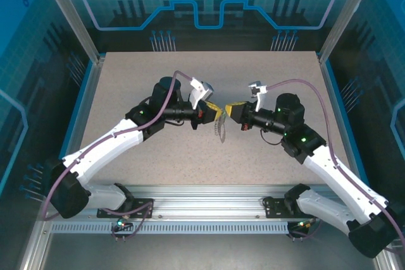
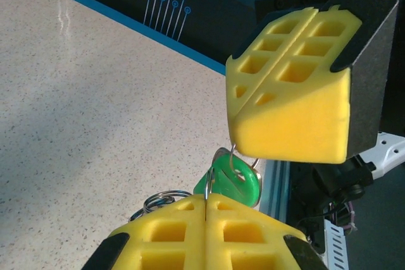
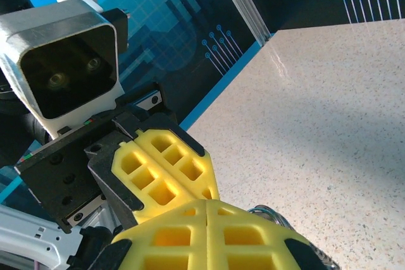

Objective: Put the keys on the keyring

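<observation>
Green plastic-headed key [image 2: 237,184] is held aloft over the speckled beige bench [image 2: 95,93], beside a thin silvery ring pinched by the left pincer [image 2: 207,202]. Thin silvery wire keyring loop [image 2: 233,156], touching the key head, is nipped by the right pincer [image 2: 238,117], likewise pressed together.

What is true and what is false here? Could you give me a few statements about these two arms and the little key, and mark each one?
1. The left gripper and the right gripper are both shut. True.
2. The two grippers sit at opposite ends of the table. False: they meet almost tip to tip over its middle.
3. The key has a red head. False: its head is bright green, and it sits right at the grippers' tips.
4. The grippers' fingers are yellow. True.
</observation>
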Tool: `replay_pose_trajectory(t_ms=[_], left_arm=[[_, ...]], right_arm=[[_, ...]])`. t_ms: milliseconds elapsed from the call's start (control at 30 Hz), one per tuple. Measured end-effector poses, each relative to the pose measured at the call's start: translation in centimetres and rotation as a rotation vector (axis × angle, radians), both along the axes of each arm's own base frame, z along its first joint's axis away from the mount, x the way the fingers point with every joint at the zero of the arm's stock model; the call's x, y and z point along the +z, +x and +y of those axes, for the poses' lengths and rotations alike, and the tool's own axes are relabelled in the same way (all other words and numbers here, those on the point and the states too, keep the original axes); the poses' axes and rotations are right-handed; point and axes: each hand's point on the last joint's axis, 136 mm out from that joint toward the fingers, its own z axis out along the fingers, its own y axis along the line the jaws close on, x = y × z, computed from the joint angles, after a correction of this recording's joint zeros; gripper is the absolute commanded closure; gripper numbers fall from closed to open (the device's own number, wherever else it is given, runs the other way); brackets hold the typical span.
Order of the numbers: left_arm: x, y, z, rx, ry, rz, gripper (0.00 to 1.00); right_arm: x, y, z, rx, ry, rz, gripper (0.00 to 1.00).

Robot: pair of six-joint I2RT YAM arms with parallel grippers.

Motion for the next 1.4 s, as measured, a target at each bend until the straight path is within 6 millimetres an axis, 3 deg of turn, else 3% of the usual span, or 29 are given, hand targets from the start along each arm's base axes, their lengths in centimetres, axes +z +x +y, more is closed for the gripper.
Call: replay_pose_trajectory(t_ms=[500, 1400], left_arm=[[-0.3, 0.1, 0.0, 0.018, 0.021, -0.002, 1.00], [0.0, 0.8, 0.0, 0.055, 0.016, -0.060, 1.00]], right_arm=[[-1.1, 0.5, 0.6, 0.006, -0.019, 0.031, 1.00], [-1.9, 1.1, -0.4, -0.029, -0.015, 0.067, 1.00]])
